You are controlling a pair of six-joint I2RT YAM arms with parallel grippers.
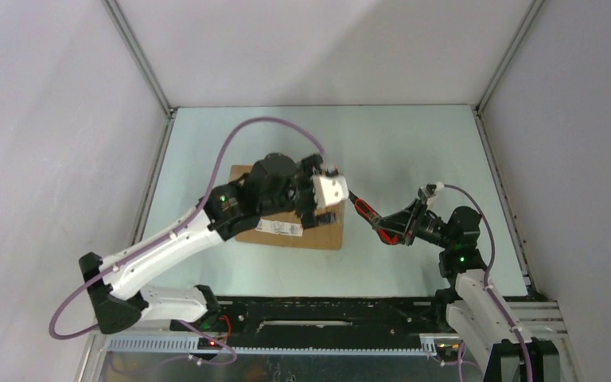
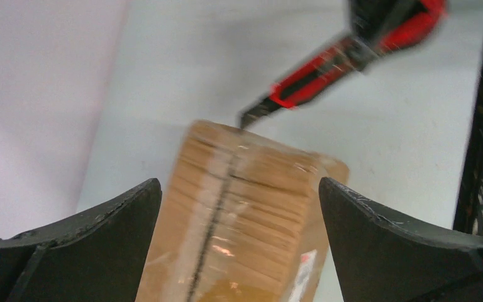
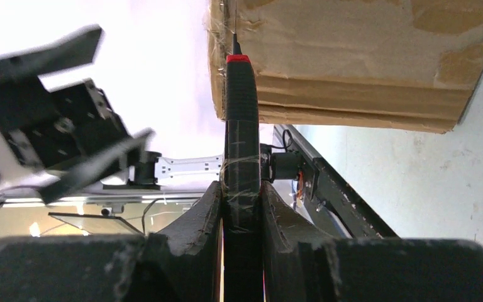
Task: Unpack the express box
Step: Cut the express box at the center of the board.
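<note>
Brown corrugated cardboard, matt and fibrous, makes up the express box (image 3: 365, 56), patchy in tone on one face. The clear tape (image 2: 226, 189) along its seam is glossy and wrinkled, catching the light. Its small label (image 1: 278, 227) is white printed paper. The utility knife (image 2: 314, 78) has a red-and-black plastic body, smooth and slightly shiny, and a thin metal blade. The fingers (image 2: 390, 245) of the left gripper (image 2: 239, 182) are matt black plastic, scuffed with fine pale scratches — those of the right gripper (image 3: 241, 189) look much the same. The table (image 1: 414, 143) is pale and matt, framed by dull grey metal rails (image 1: 139, 56).
</note>
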